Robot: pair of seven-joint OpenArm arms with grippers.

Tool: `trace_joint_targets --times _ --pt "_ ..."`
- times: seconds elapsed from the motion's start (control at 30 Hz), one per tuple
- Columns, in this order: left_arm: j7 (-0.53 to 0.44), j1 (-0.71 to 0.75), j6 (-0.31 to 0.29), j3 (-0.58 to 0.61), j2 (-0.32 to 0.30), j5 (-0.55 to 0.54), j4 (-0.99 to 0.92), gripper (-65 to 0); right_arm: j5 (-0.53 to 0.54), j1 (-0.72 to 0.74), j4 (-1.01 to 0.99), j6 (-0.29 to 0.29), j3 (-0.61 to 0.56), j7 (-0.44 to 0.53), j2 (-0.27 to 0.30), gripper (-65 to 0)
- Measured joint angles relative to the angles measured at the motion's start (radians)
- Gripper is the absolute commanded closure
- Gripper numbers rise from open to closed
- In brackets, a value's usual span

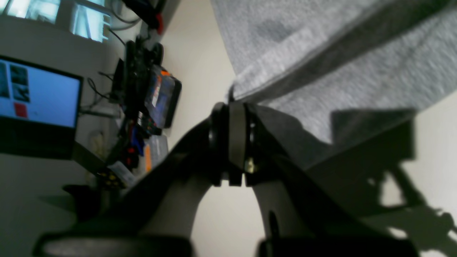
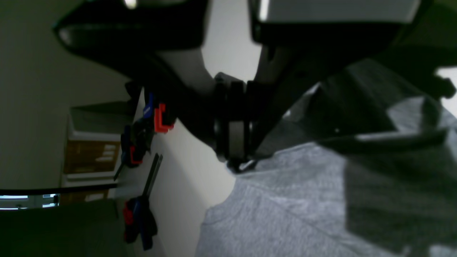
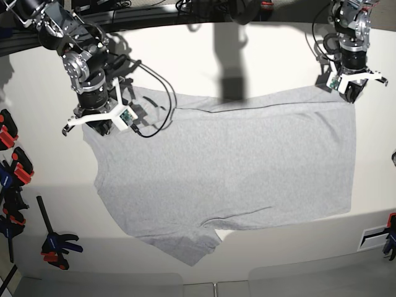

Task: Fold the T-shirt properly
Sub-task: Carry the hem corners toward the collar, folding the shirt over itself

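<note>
The light grey T-shirt (image 3: 235,167) lies spread on the white table (image 3: 260,55), plain side up, with no lettering showing. One sleeve (image 3: 185,244) points toward the front edge. My right gripper (image 3: 99,127) is shut on the shirt's far-left corner. In the right wrist view its jaws (image 2: 235,157) pinch the cloth edge (image 2: 285,200). My left gripper (image 3: 348,93) is shut on the far-right corner. In the left wrist view its jaws (image 1: 234,117) clamp the hem (image 1: 321,53). The far edge runs taut between the two grippers.
Red and blue clamps (image 3: 12,179) and another clamp (image 3: 55,244) sit along the table's left edge. Cables (image 3: 151,102) trail beside the right arm. A monitor (image 1: 35,92) and tool boxes (image 1: 160,96) stand beyond the table. A white vent (image 3: 374,235) is at the front right.
</note>
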Motion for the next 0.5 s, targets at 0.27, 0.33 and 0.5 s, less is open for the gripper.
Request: trace_joint_targets --times 0.27,0.33,0.5 --pt "-0.085 -0.063 -0.001 0.0 -0.007 -0.011 -0.002 0.0 0.011 0.078 0.002 0.004 -0.002 0.038 0.0 0.0" --pt "-0.106 -0.092 -0.002 0.001 -0.026 -0.06 -0.008 0.0 0.066 0.11 0.002 0.023 -0.003 0.05 0.0 0.0" --pt "-0.144 -0.194 -0.004 0.002 -0.041 -0.197 -0.098 0.0 0.162 0.175 0.002 0.106 -0.003 0.088 -0.035 0.0"
